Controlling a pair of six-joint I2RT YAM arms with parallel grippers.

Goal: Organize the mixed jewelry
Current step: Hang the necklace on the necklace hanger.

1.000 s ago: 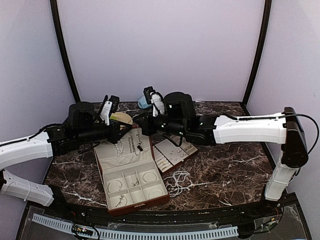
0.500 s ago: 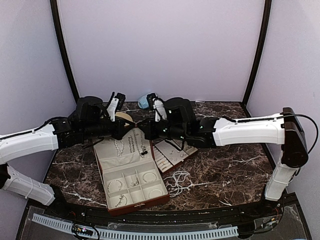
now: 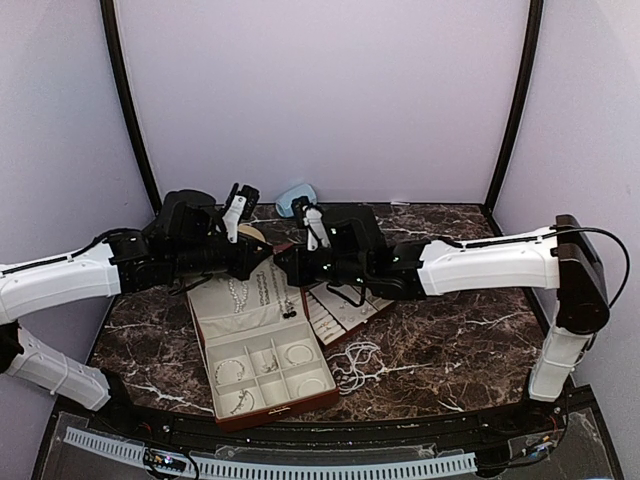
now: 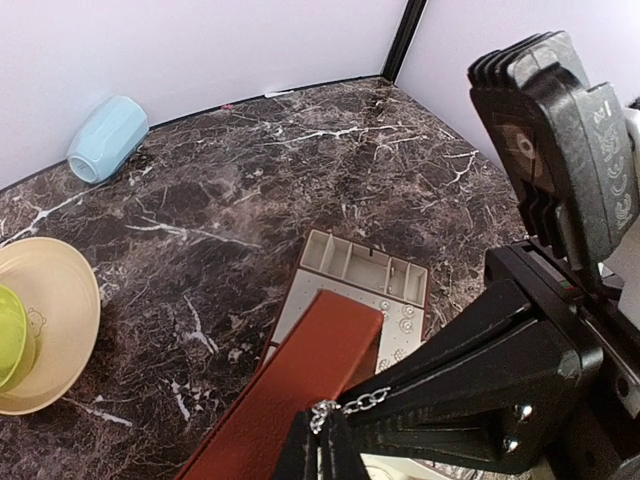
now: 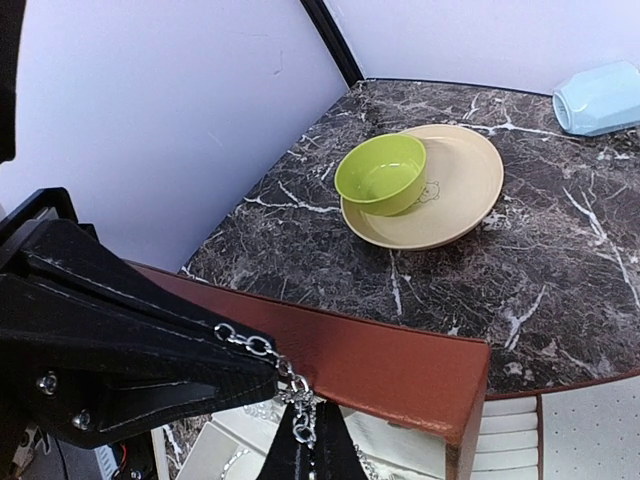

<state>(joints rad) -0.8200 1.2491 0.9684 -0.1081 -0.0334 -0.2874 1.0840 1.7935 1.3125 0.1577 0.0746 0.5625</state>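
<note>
Jaws of our left gripper (image 4: 322, 447) and right gripper (image 5: 305, 447) both clamp one thin chain (image 5: 262, 347). We hold it over the case lid (image 5: 385, 368).

The top camera looked down from above and behind the arm bases, taking in the whole worktop (image 3: 450, 340) up to the back wall. Each wrist camera sat close behind its own tool: the left tool (image 4: 322, 445) faced far-right, the right tool (image 5: 305, 450) far-left. Both wrist views shared the red-brown lid (image 4: 310, 370), chain (image 4: 352, 404), cream plate (image 4: 60, 290) and pale blue object (image 4: 107, 137).
</note>
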